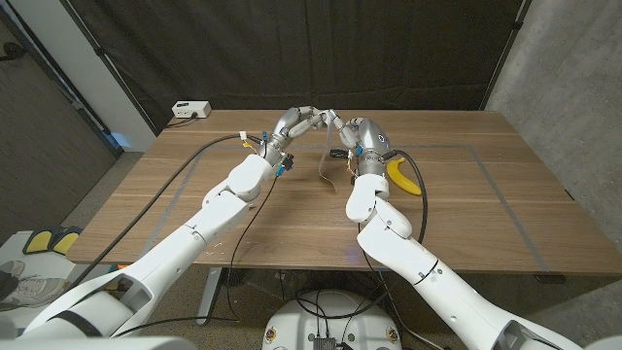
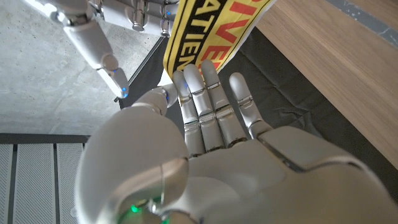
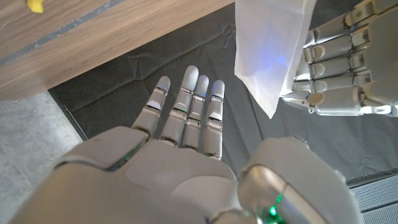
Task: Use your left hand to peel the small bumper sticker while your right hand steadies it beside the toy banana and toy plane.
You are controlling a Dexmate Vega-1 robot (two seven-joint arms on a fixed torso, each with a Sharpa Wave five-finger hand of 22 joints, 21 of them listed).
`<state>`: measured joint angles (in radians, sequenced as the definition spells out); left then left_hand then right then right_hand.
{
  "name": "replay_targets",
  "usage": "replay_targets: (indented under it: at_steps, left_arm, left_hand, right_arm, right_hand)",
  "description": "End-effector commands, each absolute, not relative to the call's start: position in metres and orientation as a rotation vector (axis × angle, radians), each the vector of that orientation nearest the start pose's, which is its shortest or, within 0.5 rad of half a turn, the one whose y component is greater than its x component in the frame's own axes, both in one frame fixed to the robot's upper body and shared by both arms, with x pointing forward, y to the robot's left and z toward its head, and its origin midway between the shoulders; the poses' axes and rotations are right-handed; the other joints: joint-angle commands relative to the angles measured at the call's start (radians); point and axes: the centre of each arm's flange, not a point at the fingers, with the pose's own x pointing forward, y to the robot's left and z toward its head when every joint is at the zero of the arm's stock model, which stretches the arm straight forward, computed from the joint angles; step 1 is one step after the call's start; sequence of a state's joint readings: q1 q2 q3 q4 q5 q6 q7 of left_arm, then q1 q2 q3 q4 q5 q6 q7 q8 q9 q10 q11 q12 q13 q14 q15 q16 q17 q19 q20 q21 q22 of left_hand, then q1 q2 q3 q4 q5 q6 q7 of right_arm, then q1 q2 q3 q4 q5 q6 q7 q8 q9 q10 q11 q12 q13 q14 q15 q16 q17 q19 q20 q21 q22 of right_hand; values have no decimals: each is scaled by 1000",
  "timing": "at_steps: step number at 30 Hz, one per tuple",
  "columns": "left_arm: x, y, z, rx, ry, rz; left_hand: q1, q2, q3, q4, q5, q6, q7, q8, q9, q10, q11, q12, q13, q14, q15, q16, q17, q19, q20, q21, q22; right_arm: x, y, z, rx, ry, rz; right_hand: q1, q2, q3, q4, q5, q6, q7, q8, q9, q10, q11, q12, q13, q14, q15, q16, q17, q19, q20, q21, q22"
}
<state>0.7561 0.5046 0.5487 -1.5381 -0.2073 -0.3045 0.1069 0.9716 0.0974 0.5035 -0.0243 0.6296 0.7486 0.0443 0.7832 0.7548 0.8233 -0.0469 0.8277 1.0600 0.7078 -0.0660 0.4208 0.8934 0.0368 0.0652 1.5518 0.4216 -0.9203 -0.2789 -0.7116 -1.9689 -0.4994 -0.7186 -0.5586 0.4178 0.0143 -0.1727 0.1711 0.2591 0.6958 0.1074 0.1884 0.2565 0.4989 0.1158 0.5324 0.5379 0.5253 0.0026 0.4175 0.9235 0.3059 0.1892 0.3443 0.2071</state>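
Both white robot arms are raised over the far middle of the wooden table [image 1: 292, 209], and the two hands are brought together there, fingertips nearly meeting above the tabletop. The left hand [image 1: 292, 126] is seen in the head view reaching rightwards; in the left wrist view its fingers [image 2: 208, 93] are held straight and side by side, with their tips against the yellow bumper sticker with black and red lettering [image 2: 205, 28]. Whether the thumb pinches the sticker cannot be told, since that contact is hidden behind the fingers.

The right hand [image 1: 352, 131] is met from the opposite side. In the right wrist view its fingers [image 3: 189, 106] are stretched out and close together, with nothing seen between them, while the sticker's pale, translucent white back [image 3: 270, 50] is seen hanging beside the other hand's curled fingers [image 3: 333, 68]. What exactly grips the sheet there cannot be told.

In the head view the sticker is seen as a thin curled strip [image 1: 324, 163] hanging below the meeting hands (clear of the table, or barely touching it; this cannot be settled). A yellow toy banana [image 1: 403, 177] lies on the wood just beside the right forearm. A small white box [image 1: 190, 109] sits at the far left corner of the table.
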Motion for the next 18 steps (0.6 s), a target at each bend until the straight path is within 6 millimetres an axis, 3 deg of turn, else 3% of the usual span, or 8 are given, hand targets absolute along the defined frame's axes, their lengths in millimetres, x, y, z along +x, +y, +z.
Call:
replay_targets:
  at_steps: [1,4,7,18]
  left_arm:
    - [599,143,44,455,-912,-325]
    - [597,140,45,467,-927,-339]
    - [597,137,45,482,-935,-351]
    - [594,134,43,518,-951,-383]
  left_hand:
    - [-2,8,87,-71,-2,21,-31,3,-3,-56,-107,-7,-2,5,-112,-8,-1,-3,-4,6,-1]
    - [-3,7,88,-72,-4,22,-30,4,-7,-53,-109,-7,-3,6,-113,-11,-1,-4,-7,6,-2]
    - [-4,7,89,-72,-6,25,-30,5,-11,-55,-109,-5,4,7,-113,-14,-1,-5,-8,6,-4]
    - [-7,5,94,-75,-15,23,-32,10,-25,-54,-108,-9,1,11,-114,-24,0,-5,-13,6,-11]
  right_arm:
    - [528,-70,7,-776,-608,-353]
    - [528,-68,8,-807,-609,-390]
    - [530,-65,8,-811,-602,-404]
    - [535,-63,9,-789,-648,-464]
  right_hand:
    - [-6,-2,-8,-11,9,-16,1,-3,-1,-4,1,-5,-5,3,5,-2,-7,-9,1,-5,3]
    - [45,7,7,-47,15,-3,-8,7,-7,19,-8,-4,-15,22,-4,9,-16,6,-4,-4,1]
    - [84,15,20,-69,19,12,-11,14,-10,32,-15,-4,-19,30,-8,14,-23,19,-3,-2,-1]
    - [167,35,45,-120,16,104,-24,41,-16,123,-24,23,-24,116,-34,63,-42,72,-18,7,-3]
